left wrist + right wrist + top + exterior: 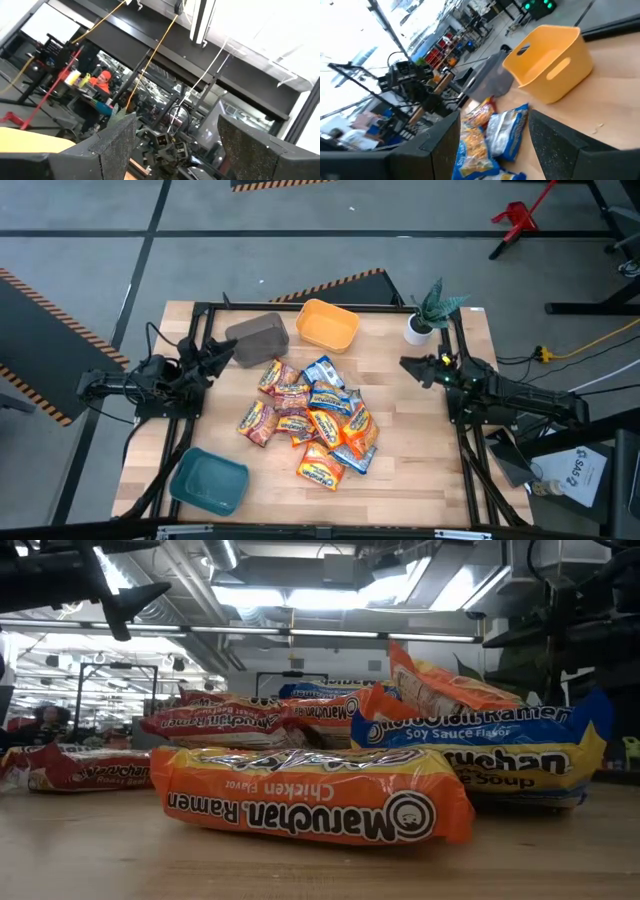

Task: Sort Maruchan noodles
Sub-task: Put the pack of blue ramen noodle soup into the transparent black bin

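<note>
The Maruchan noodles (310,420) lie in a loose pile at the table's middle: orange, blue and red-pink packets, partly overlapping. In the low view an orange chicken packet (310,795) lies flat in front, with a blue soy sauce packet (480,730) leaning on others behind it. My left gripper (225,352) hovers open at the table's left edge beside the grey bin, tipped upward, nothing between its fingers (120,142). My right gripper (408,365) hovers open at the right edge, pointing level toward the pile (495,130), holding nothing.
A grey bin (258,335) and a yellow-orange bin (327,325) stand at the far edge, and a teal bin (208,480) at the near left corner. A potted plant (425,320) stands at the far right corner. Bare wood lies right of the pile.
</note>
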Robot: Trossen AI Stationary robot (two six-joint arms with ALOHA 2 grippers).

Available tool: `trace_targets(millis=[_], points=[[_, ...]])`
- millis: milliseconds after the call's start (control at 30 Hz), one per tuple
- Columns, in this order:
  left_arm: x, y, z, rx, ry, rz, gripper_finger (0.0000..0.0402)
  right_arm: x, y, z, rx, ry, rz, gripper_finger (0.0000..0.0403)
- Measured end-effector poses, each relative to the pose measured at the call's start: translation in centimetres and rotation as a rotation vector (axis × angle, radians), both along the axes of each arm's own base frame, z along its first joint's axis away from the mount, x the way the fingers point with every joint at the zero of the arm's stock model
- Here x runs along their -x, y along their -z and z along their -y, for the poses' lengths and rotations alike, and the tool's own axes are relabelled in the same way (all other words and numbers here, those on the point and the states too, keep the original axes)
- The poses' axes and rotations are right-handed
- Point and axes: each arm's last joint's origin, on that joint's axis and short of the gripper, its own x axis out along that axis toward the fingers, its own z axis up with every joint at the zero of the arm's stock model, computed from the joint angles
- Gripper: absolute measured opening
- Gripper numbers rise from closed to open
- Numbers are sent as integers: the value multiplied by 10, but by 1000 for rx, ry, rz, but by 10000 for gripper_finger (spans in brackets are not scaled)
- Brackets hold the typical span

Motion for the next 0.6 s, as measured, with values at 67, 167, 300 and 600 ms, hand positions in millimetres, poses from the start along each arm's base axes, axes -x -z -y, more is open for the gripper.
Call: trace_targets(millis=[67,167,300,600], points=[[0,-1,0,1,18,11,275,0,0,-1,-4,-24,5,221],[1,-3,2,-25,69,42,275,-1,0,-2,-15,-63,9,221],[3,-9,4,-71,142,101,275,-1,-1,-3,-25,-96,13,221],[13,-57,6,-31,221,192,275,0,-18,-4,33,-151,179,221]])
